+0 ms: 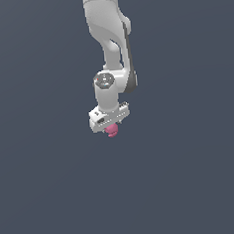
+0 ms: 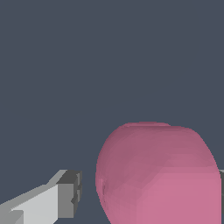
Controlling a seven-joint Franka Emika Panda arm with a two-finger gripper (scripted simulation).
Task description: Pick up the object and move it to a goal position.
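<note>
Pink lump sits right under the white gripper, between its fingers; whether they pinch it or stand spread, I cannot tell.

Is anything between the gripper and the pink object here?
Nothing visible. The pink object sits right under the gripper, and the wrist view shows it large beside one finger with a small gap. The other finger is barely in frame, so contact there cannot be judged. No goal marker appears.
</note>
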